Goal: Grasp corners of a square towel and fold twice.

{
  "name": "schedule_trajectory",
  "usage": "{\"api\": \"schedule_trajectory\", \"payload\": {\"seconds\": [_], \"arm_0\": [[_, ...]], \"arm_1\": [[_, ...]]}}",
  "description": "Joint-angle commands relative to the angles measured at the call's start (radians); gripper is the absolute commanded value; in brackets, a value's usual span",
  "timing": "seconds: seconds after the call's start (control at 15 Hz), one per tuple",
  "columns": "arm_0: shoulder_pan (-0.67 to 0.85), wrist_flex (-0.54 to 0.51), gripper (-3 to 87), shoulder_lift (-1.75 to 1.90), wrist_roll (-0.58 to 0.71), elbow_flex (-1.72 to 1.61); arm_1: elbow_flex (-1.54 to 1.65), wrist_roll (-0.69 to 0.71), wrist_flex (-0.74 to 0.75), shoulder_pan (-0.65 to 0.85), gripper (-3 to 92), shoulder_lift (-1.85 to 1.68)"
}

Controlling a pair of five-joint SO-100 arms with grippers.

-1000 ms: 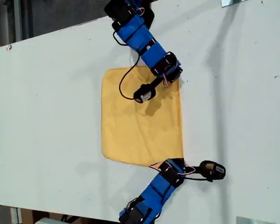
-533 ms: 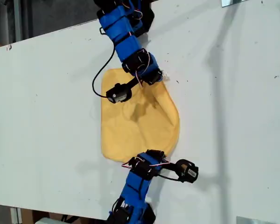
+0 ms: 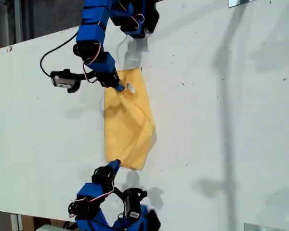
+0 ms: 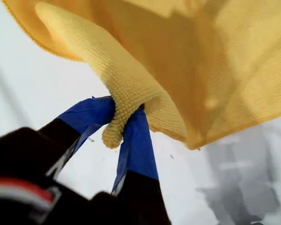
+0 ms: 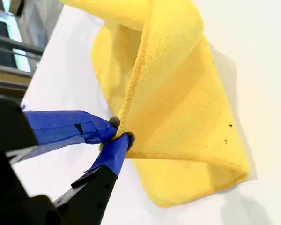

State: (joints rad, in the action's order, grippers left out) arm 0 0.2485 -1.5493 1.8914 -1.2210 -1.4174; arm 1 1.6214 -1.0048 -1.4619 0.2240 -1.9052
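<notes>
yellow-orange towel [image 3: 129, 122], blue grippers, white table [image 3: 231, 120]

bare table [image 3: 241, 120] beside towel [image 3: 130, 125], unobstructed

Towel [image 3: 129, 122] on surface [image 3: 241, 120], doubled over, lying left of surface centre in exterior view. One arm at surface's far edge, gripper on towel's far corner; other arm at near edge, gripper on near corner.

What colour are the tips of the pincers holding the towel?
Blue. It shows best in the first wrist view, where my first pincer pinches the yellow towel.
</notes>
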Motion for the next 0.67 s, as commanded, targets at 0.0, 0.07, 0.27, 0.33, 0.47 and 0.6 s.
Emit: {"api": "schedule_trajectory", "payload": {"seconds": [0.0, 0.07, 0.27, 0.33, 0.47, 0.6], "arm_0": [[0.253, 0.075, -1.8, 0.143, 0.141, -0.117], [0.351, 0.140, -1.8, 0.140, 0.204, -0.178], [0.537, 0.382, -1.8, 0.115, 0.322, -0.345], [0.580, 0.434, -1.8, 0.094, 0.347, -0.370], [0.655, 0.492, -1.8, 0.035, 0.393, -0.359], [0.713, 0.492, -1.8, -0.060, 0.430, -0.261]], "arm_1": [[-0.012, 0.092, 0.021, 0.244, -0.1, -0.091], [0.003, 0.126, 0.038, 0.345, -0.1, -0.101], [0.141, 0.163, 0.130, 0.534, -0.1, -0.166], [0.199, 0.166, 0.170, 0.566, -0.1, -0.184], [0.285, 0.189, 0.244, 0.638, -0.1, -0.198], [0.293, 0.249, 0.327, 0.716, -0.1, -0.156]]}}
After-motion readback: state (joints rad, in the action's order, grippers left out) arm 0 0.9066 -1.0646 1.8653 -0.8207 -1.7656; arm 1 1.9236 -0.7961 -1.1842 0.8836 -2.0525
